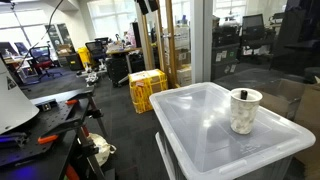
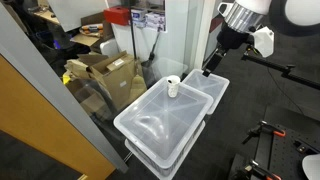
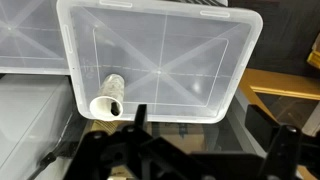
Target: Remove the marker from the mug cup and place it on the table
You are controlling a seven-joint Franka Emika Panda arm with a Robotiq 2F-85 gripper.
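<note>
The mug cup (image 1: 245,112) stands upright near the far right corner of the table (image 1: 200,128), a translucent bin top. A dark tip (image 1: 243,95) shows in the cup's mouth and looks like the marker; the rest of it is hidden inside. In an exterior view my gripper (image 2: 209,70) hangs in the air to the right of the mug cup (image 2: 173,88), apart from it and beyond the table (image 2: 160,122). In the wrist view the mug cup (image 3: 108,100) sits at the table's (image 3: 170,50) near left edge. My gripper's (image 3: 205,125) fingers stand apart and empty.
A second translucent bin (image 2: 208,92) stands behind the table, under my gripper. Cardboard boxes (image 2: 110,70) lie behind a glass panel. A yellow crate (image 1: 148,88) stands on the floor. A dark workbench with tools (image 1: 45,135) is at the left.
</note>
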